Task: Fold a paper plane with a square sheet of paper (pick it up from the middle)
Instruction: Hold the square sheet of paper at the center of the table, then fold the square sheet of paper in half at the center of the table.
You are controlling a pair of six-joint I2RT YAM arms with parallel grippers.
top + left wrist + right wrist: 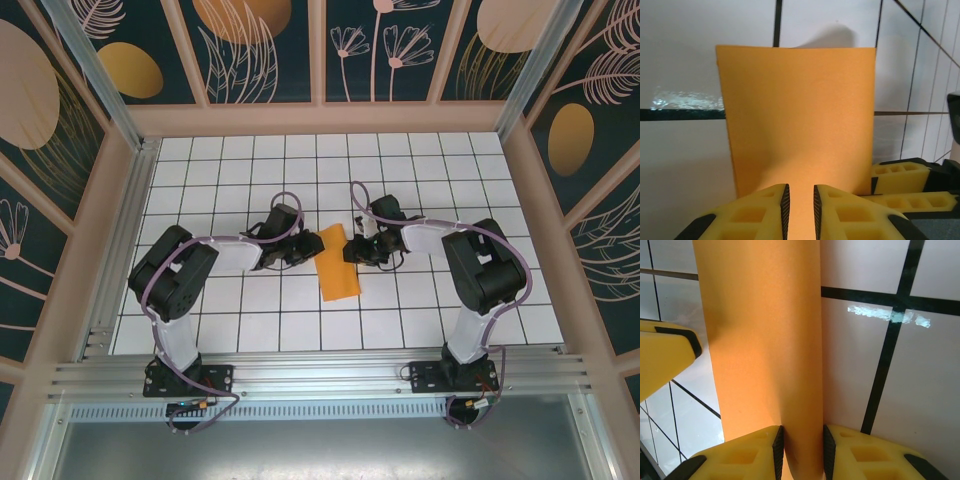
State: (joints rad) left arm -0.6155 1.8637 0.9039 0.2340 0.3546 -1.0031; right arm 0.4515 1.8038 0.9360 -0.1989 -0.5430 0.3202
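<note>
Left wrist view: my left gripper [799, 210] is part open over the near part of the orange paper [797, 120], which runs straight away from my fingers. Right wrist view: my right gripper [800, 452] is part open too, astride the paper's curved edge. From above, the paper [337, 263] sits between both grippers, long axis near to far, equally close to each. I cannot make out its creases or layers.

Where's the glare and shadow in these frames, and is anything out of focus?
Left wrist: glare streak on the tile left of the orange paper, soft shadow past its far edge, yellow fingers slightly soft. Right wrist: glare patch on the tile at upper right, paper shaded on its left side. Top external: even light, sharp, no strong glare.
</note>
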